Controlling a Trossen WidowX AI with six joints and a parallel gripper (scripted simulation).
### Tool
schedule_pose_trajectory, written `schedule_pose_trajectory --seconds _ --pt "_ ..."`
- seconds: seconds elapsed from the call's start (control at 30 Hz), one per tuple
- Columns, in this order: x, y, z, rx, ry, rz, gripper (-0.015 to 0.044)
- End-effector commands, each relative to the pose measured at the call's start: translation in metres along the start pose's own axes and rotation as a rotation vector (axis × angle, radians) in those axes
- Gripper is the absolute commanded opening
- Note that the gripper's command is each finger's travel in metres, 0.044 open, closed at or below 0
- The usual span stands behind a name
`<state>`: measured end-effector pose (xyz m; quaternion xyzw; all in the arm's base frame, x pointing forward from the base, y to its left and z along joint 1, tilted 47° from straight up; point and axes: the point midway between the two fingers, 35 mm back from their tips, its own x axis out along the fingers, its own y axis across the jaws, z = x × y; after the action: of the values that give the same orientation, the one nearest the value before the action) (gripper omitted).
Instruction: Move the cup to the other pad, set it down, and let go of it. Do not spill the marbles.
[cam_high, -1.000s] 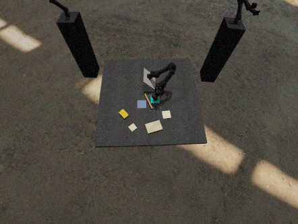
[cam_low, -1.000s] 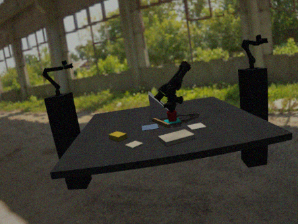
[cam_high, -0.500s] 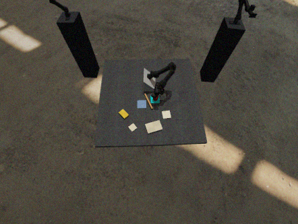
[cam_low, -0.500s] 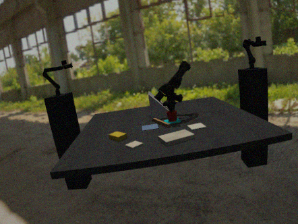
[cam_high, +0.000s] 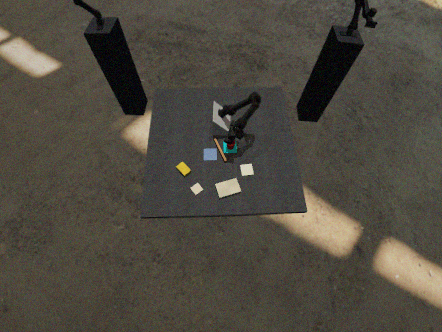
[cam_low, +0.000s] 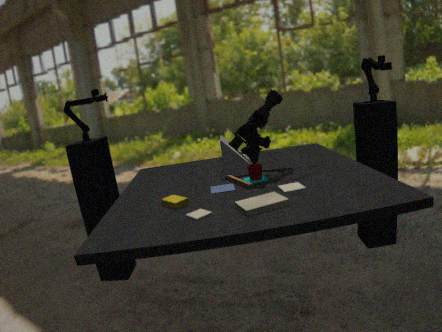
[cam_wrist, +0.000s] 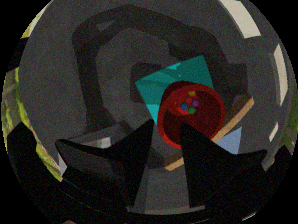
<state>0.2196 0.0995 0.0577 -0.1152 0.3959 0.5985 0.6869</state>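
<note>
The red cup (cam_high: 230, 146) (cam_low: 255, 172) (cam_wrist: 218, 112) stands upright on the teal pad (cam_high: 227, 151) (cam_low: 263, 178) (cam_wrist: 195, 67). Several coloured marbles (cam_wrist: 190, 104) lie inside it. My gripper (cam_low: 255, 162) (cam_wrist: 166, 125) is partly open at the cup's rim. In the wrist view one fingertip is just outside the near wall and the other is over the cup's mouth, with a gap between them. The blue pad (cam_high: 210, 154) (cam_low: 222, 188) (cam_wrist: 233, 140) lies apart from the cup, beyond the wooden bar, with nothing on it.
The wooden bar (cam_high: 220, 150) (cam_low: 238, 180) (cam_wrist: 239, 116) lies between the two pads. A pale upright panel (cam_high: 218, 114) (cam_low: 231, 149) stands behind, close to the arm. A cream block (cam_high: 228, 188) (cam_low: 261, 201), a yellow block (cam_high: 183, 168) (cam_low: 175, 202) and two flat cream squares lie farther off.
</note>
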Motion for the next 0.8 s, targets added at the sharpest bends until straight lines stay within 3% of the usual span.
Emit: schedule_pose_trajectory --seconds 0.0,0.4,0.77 --pt "-0.005 -0.002 0.001 -0.008 0.001 -0.007 0.0128" --pt "-0.017 0.002 -0.002 -0.006 -0.001 -0.004 0.0128" --pt "-0.017 0.002 -0.002 0.002 -0.001 0.002 0.0416"
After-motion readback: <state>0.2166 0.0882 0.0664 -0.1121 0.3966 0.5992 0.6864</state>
